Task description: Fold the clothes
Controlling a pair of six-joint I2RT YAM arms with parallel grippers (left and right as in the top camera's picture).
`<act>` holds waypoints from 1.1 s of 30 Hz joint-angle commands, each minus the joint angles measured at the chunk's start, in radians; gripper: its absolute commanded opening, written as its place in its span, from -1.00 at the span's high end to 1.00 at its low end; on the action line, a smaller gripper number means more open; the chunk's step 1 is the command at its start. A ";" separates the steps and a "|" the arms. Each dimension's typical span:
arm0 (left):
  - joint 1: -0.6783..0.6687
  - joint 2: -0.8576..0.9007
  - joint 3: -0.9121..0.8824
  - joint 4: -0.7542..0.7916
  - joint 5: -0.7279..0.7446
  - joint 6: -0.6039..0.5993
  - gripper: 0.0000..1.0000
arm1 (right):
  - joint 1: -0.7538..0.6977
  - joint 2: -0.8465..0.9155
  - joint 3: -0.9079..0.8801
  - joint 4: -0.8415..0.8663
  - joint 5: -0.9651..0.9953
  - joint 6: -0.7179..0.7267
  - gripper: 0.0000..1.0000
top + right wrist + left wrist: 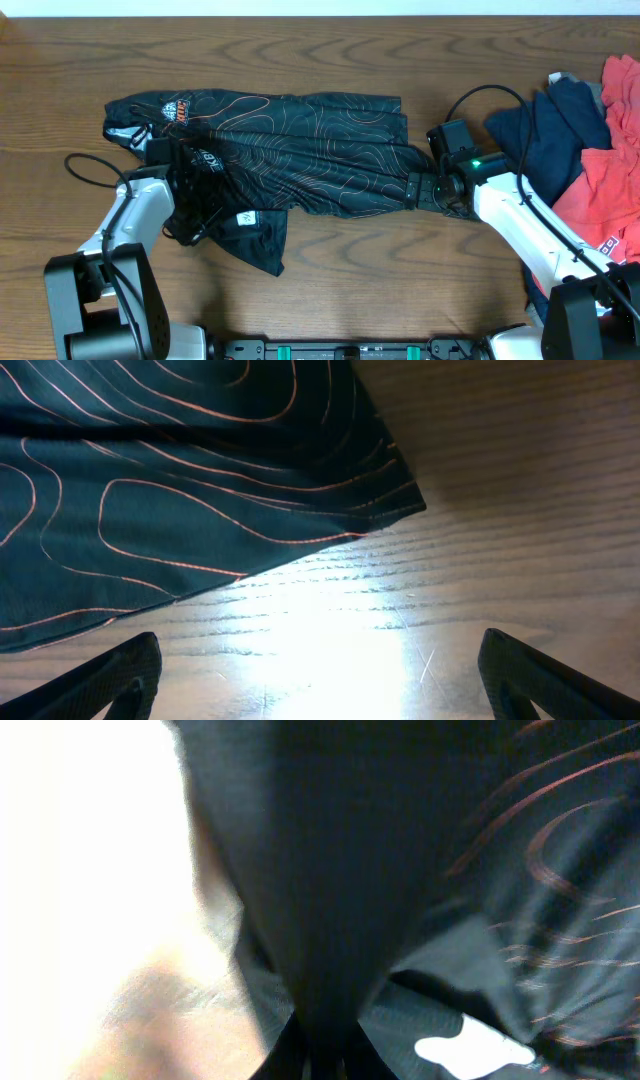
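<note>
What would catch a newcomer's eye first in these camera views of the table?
The black shirt with orange contour lines, sprawled across the middle of the table, grabs attention first. The left gripper is buried in its bunched left side, and the right gripper sits open at its right hem. A red and navy clothes pile waits at the right edge.

Black garment [180,490] hem, wood table [520,520] (claw [320,680] spread)

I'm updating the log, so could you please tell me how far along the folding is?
Nothing looks folded yet. In hand: the black shirt lies rumpled, the left gripper apparently pinching it, the right gripper open at its edge. Left: the pile of navy and red clothes.
</note>
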 commanded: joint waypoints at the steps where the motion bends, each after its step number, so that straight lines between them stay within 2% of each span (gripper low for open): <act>1: 0.027 -0.034 0.044 -0.071 -0.008 0.015 0.88 | -0.008 0.001 0.000 -0.007 -0.003 0.010 -0.98; 6: 0.059 -0.141 0.121 -0.260 -0.009 0.105 0.87 | -0.008 0.001 0.000 -0.018 -0.043 0.011 -0.98; 11: 0.105 -0.306 0.133 -0.349 -0.035 0.137 0.88 | -0.008 0.001 0.000 -0.002 -0.068 0.092 -0.97; 17: 0.155 -0.455 0.133 -0.454 -0.054 0.145 0.87 | -0.008 0.011 -0.004 0.009 -0.082 0.169 -0.68; 23: 0.192 -0.517 0.133 -0.496 -0.141 0.146 0.87 | -0.008 0.065 -0.028 0.038 -0.089 0.231 -0.68; 26: 0.198 -0.517 0.133 -0.503 -0.140 0.153 0.88 | -0.008 0.105 -0.045 0.066 -0.085 0.249 -0.71; 33: 0.198 -0.517 0.133 -0.502 -0.140 0.153 0.88 | -0.008 0.203 -0.072 0.185 -0.085 0.310 -0.64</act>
